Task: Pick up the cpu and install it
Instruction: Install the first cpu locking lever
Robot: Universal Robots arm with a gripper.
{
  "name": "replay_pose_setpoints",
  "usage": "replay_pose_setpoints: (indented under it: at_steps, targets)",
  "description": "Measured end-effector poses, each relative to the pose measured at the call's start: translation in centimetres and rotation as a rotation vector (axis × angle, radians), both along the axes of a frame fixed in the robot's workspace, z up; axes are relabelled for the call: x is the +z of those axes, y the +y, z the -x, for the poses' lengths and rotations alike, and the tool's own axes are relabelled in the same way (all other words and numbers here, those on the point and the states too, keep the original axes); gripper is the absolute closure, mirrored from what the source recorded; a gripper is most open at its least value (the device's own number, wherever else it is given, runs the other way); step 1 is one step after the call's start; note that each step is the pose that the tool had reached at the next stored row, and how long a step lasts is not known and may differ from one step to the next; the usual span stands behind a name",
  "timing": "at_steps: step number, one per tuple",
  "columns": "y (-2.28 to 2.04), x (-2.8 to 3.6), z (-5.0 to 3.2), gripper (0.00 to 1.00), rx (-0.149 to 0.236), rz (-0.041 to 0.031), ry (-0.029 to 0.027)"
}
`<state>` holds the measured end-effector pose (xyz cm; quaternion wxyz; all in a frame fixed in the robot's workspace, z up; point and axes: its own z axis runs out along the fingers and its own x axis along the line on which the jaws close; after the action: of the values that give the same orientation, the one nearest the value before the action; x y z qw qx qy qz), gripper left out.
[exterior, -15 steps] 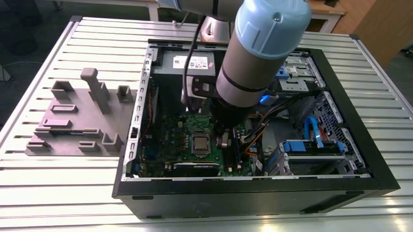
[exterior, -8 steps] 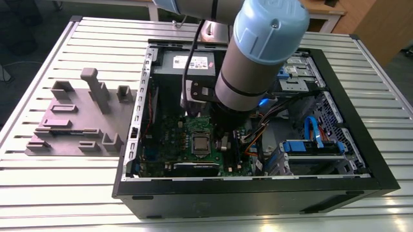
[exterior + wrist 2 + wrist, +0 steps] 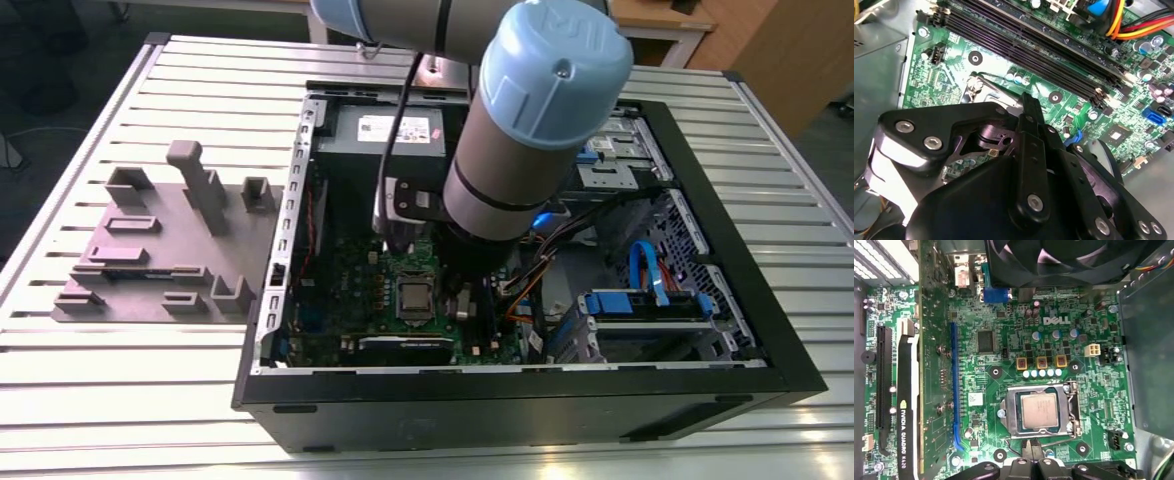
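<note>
Cpu lies flat & square inside the socket frame on the motherboard, w/ the pc case lying on its side on the worktop. Tool hangs just beside the frame's edge, apart from the chip, its fingers pressed together w/ nothing between them as far as the first wrist view shows. Judging by that, the seating looks done, so the care now is gentle, vertical motion only: no sideways nudge on the chip, & tips kept off the small capacitors nr the socket.
</note>
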<state>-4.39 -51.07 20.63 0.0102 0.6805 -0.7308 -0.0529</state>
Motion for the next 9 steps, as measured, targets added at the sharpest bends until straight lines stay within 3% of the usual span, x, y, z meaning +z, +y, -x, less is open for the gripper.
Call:
replay_pose_setpoints:
  at_steps: [9]
  targets:
    - [-0.35,-1.14,0.14,0.9,0.028,-0.0003,-0.0001]
